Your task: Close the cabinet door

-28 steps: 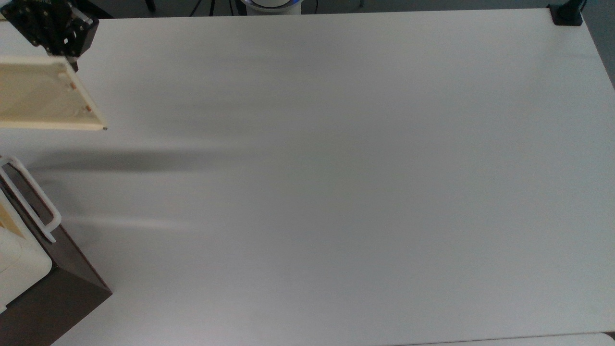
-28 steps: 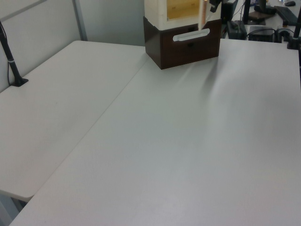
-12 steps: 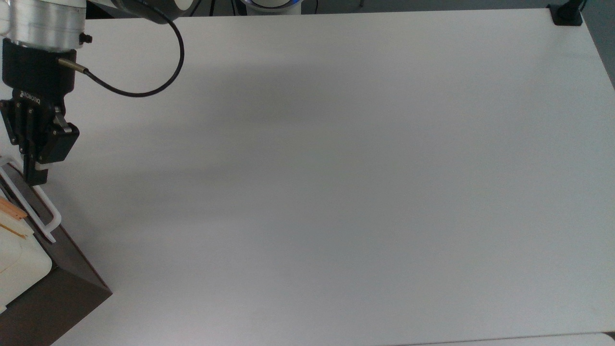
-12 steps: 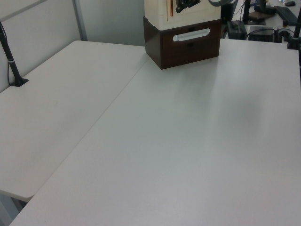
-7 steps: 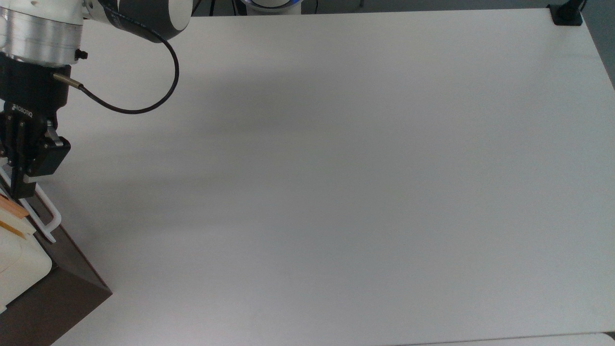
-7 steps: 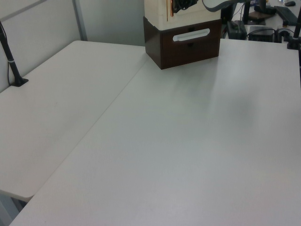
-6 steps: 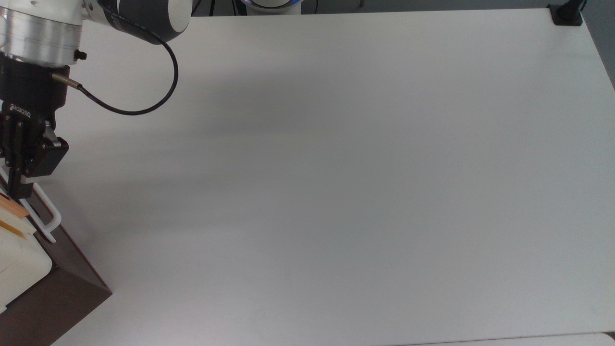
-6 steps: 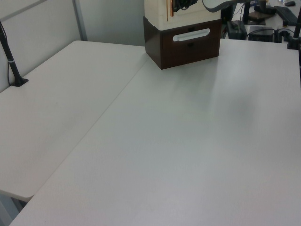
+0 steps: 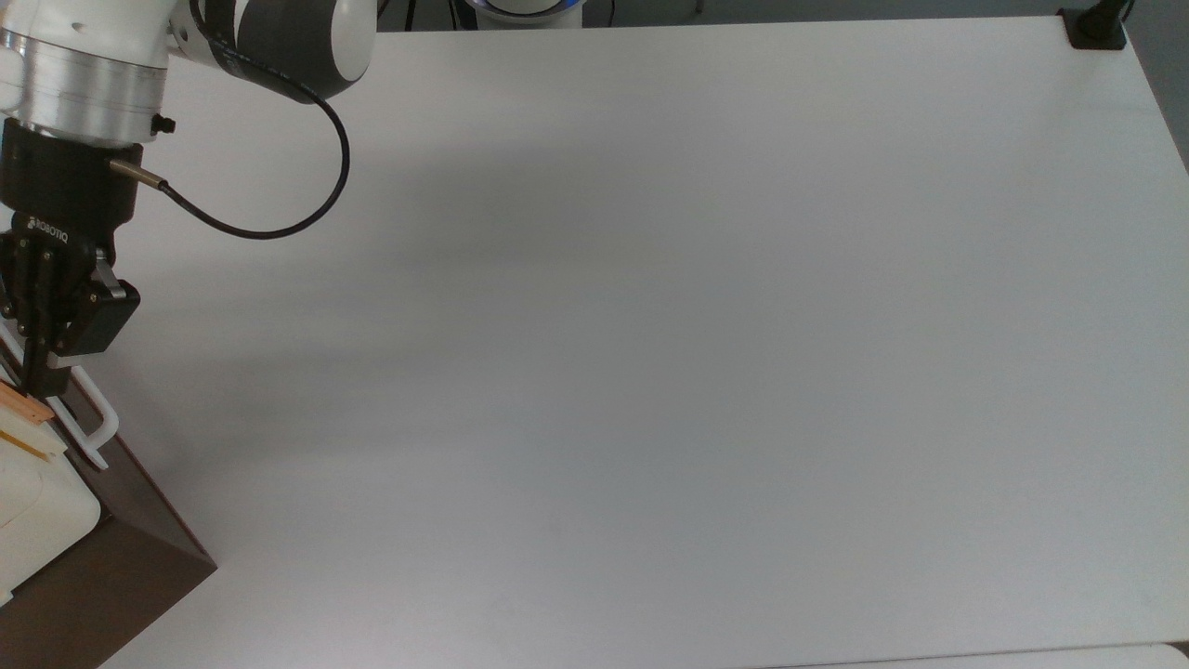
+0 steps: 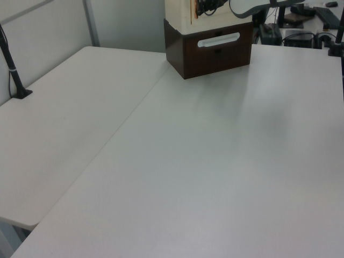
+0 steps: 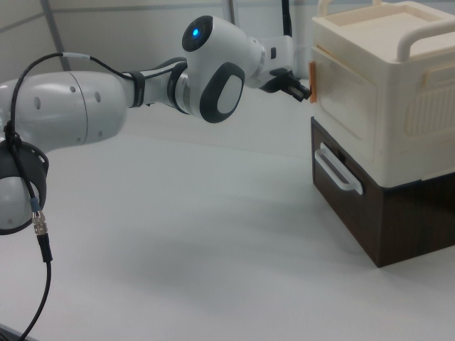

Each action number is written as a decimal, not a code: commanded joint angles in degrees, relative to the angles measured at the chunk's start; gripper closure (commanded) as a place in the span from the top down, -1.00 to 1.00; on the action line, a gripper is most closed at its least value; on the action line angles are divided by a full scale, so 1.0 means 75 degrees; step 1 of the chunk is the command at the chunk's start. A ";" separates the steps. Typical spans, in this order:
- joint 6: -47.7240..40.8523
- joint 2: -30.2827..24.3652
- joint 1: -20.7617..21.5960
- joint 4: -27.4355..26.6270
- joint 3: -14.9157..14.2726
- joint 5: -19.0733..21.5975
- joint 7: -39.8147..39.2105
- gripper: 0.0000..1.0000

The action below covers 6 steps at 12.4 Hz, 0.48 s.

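Note:
The cabinet door (image 11: 346,96) is a pale cream panel lying almost flush against the front of the cream cabinet (image 11: 398,64). Its orange-trimmed edge (image 11: 311,80) points toward the arm. My gripper (image 11: 298,88) touches that edge with its fingers together and nothing held. In the top view the gripper (image 9: 42,383) sits at the far left, its tip against the door's orange edge (image 9: 20,402). In the left view the gripper (image 10: 207,7) is in front of the cabinet's upper part, next to the door (image 10: 228,19).
Below the cream cabinet is a dark brown drawer (image 11: 370,220) with a white bar handle (image 11: 338,174). The white table (image 9: 650,325) spreads wide across the top view's right. A black clamp (image 9: 1096,28) sits at its far corner, and a black post (image 10: 13,70) at the left view's left.
The door has swung from standing wide open to lying against the cabinet front. The gripper followed it down the top view's left and now presses its edge.

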 commanded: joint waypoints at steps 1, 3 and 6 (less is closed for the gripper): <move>0.0308 0.0009 -0.0164 0.0025 -0.0063 -0.0150 -0.0023 -0.80; 0.0485 0.0009 -0.0433 0.0025 -0.0063 -0.0884 -0.0035 -0.80; 0.0497 0.0009 -0.0716 0.0025 -0.0063 -0.1813 -0.0023 -0.80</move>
